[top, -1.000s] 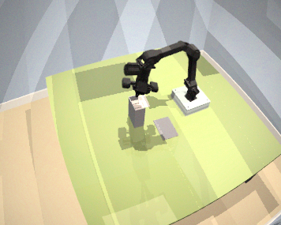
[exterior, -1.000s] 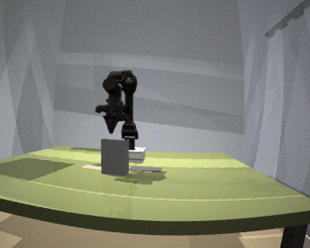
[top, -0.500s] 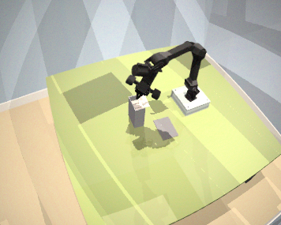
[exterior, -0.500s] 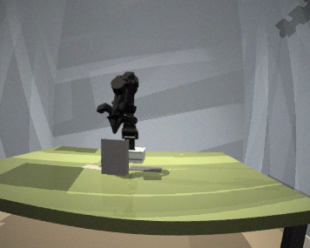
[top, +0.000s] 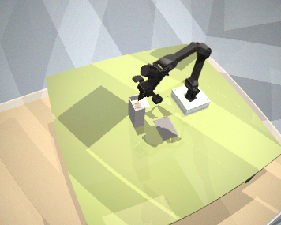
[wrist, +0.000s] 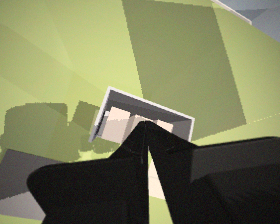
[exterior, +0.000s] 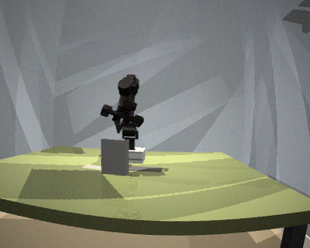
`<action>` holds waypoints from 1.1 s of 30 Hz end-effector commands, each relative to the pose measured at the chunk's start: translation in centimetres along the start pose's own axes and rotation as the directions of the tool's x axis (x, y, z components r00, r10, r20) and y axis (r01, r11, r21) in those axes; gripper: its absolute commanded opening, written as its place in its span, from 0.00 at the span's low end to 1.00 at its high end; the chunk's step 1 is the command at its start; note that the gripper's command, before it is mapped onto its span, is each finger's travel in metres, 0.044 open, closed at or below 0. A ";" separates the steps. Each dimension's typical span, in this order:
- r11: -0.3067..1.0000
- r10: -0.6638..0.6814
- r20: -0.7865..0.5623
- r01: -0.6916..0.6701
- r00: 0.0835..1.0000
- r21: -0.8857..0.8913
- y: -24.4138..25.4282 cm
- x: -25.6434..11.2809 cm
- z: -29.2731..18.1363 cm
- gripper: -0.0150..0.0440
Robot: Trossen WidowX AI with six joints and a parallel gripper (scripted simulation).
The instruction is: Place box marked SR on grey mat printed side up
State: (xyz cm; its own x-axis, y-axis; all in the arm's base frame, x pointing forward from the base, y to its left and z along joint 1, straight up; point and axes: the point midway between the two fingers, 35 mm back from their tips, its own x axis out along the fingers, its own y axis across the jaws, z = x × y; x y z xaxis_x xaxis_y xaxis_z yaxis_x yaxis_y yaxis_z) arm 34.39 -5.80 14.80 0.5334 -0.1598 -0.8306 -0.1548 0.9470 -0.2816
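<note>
The grey bin (top: 136, 117) (exterior: 115, 157) (wrist: 152, 107) stands upright on the table. In the wrist view, pale box tops show inside it: one box (wrist: 115, 125) at the left, a middle one (wrist: 136, 120) partly behind the fingertips, and another (wrist: 165, 126) at the right. No printed code can be read. My gripper (top: 139, 99) (exterior: 118, 131) (wrist: 144, 125) is shut, its fingertips together with nothing between them, tilted over the bin's opening; whether they touch a box cannot be told. The grey mat (top: 162, 123) (exterior: 149, 169) (wrist: 24, 172) lies beside the bin with no box on it.
A pale flat patch (top: 145, 103) (exterior: 92, 167) (wrist: 156, 186) lies on the table close beside the bin, on the arm's side. The arm's white base (top: 190, 104) (exterior: 138, 154) stands farther back. Dark shadows fall across the green table (top: 121, 174) (exterior: 181, 205).
</note>
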 end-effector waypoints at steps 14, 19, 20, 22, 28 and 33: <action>0.898 -0.072 0.183 -0.016 0.980 0.441 1.9 -0.8 -0.2 0.25; 0.878 -0.077 0.200 -0.028 0.977 0.477 2.1 -0.9 -0.3 0.25; 0.878 -0.077 0.200 -0.028 0.977 0.477 2.1 -0.8 -0.3 0.25; 0.878 -0.077 0.200 -0.028 0.977 0.477 2.3 -0.3 -0.5 0.25; 0.878 -0.077 0.200 -0.028 0.977 0.477 3.0 2.1 -1.7 0.25; 0.878 -0.077 0.200 -0.028 0.977 0.477 3.6 3.6 -2.7 0.25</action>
State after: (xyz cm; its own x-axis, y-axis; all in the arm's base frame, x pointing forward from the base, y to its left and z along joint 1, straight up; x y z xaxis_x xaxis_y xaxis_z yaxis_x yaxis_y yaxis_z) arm 33.54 -3.72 10.25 0.6982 -0.1706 -0.6953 0.2411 0.9705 0.0040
